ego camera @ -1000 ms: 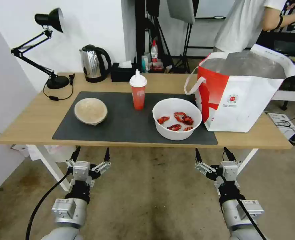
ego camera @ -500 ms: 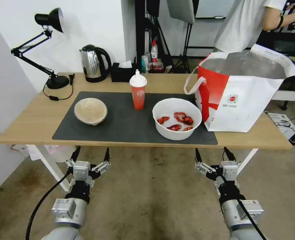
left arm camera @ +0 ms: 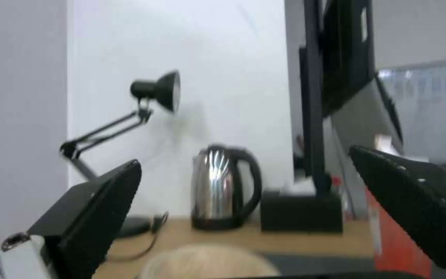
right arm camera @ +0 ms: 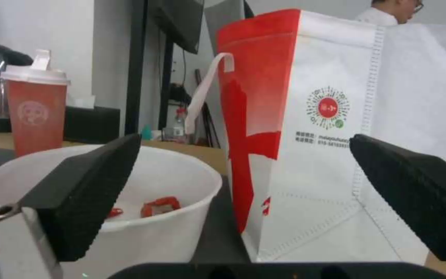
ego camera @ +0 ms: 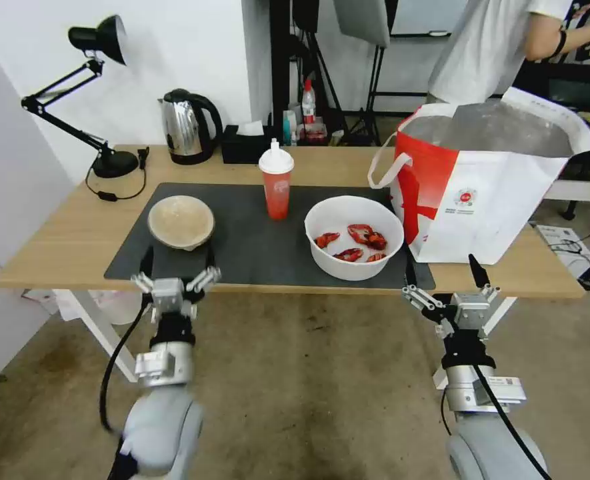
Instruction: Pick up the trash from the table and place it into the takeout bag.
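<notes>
Both arms have lifted from below the light-wood table to its front edge. Left gripper, spread wide and empty, hangs at the front edge of the dark grey mat, just before the beige pulp bowl. Right gripper, equally wide and empty, sits near the mat's front right corner, between the wide white bowl of red crayfish shells and the boxy white-and-red takeout bag. Behind them on the mat stands the red cup with white domed lid. Reaching has begun; I judge nothing is bagged yet.
</notes>
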Available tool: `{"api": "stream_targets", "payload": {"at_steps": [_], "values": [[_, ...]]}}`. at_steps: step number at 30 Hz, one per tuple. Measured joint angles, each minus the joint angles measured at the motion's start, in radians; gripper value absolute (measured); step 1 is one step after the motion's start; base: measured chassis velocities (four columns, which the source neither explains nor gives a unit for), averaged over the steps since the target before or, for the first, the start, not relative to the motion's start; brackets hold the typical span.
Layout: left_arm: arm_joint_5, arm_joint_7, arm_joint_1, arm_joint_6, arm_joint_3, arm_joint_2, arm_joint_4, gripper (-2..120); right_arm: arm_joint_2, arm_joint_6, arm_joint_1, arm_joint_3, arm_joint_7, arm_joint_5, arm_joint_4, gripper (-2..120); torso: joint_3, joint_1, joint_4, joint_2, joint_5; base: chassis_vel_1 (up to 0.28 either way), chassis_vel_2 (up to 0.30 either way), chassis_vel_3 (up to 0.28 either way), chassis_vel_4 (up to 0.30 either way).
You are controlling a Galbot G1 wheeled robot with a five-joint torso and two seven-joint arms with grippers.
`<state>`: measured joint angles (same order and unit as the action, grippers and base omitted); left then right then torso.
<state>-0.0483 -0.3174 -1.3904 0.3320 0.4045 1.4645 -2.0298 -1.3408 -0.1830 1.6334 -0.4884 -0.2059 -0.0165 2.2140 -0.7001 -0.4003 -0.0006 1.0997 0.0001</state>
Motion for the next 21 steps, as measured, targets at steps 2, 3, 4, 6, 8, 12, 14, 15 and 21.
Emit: {"api": "stream_targets", "payload": {"at_steps": [2,3,4,6,8,12,14,15,21], "values": [[0.006,0.038,-0.003,0.050,-0.017,0.002,0.014,100,0.000,-0.003,0.000,-0.002,0.007,-0.003,-0.002,100,0.000,0.000,0.0005,0.000,-0.0001,0.000,0.000,0.000,0.000],[0.006,0.038,-0.003,0.050,-0.017,0.002,0.014,100,0.000,-0.003,0.000,-0.002,0.007,-0.003,-0.002,100,0.000,0.000,0.0005,0.000,-0.0001,0.000,0.000,0.000,0.000],[0.012,0.054,-0.007,0.061,-0.019,0.002,0.015,100,0.001,-0.004,0.000,-0.003,0.010,-0.004,-0.002,100,0.000,0.000,0.0006,0.000,0.0001,0.000,0.000,0.000,0.000],[0.021,0.078,-0.016,0.069,-0.020,0.003,0.016,100,0.001,-0.004,-0.002,-0.003,0.016,-0.005,-0.002,100,0.000,0.000,0.0007,0.000,-0.0001,0.000,0.000,0.000,0.000],[0.024,0.090,-0.023,0.072,-0.021,0.003,0.016,100,0.001,-0.004,-0.003,-0.003,0.020,-0.006,-0.003,100,0.000,0.000,0.0007,0.000,0.0000,0.000,0.000,0.000,0.000],[0.026,0.111,-0.039,0.077,-0.024,0.007,0.015,100,0.004,-0.004,-0.003,-0.001,0.025,-0.006,-0.003,100,0.000,0.000,0.0007,0.000,0.0000,0.000,0.000,0.000,0.000],[0.027,0.118,-0.052,0.080,-0.028,0.007,0.009,100,0.006,-0.004,-0.002,0.000,0.028,-0.007,-0.003,100,0.000,0.000,0.0007,0.000,-0.0001,0.000,0.000,0.000,0.000],[0.027,0.121,-0.060,0.080,-0.029,0.007,0.003,100,0.006,-0.004,-0.002,0.001,0.028,-0.007,-0.002,100,0.000,0.000,0.0007,0.000,-0.0001,0.000,0.000,0.000,0.000],[0.028,0.124,-0.108,0.084,-0.040,-0.012,-0.031,100,0.004,-0.004,-0.006,0.003,0.029,-0.008,-0.003,100,0.000,0.000,0.0007,0.000,0.0000,0.000,0.000,0.000,0.000]]}}
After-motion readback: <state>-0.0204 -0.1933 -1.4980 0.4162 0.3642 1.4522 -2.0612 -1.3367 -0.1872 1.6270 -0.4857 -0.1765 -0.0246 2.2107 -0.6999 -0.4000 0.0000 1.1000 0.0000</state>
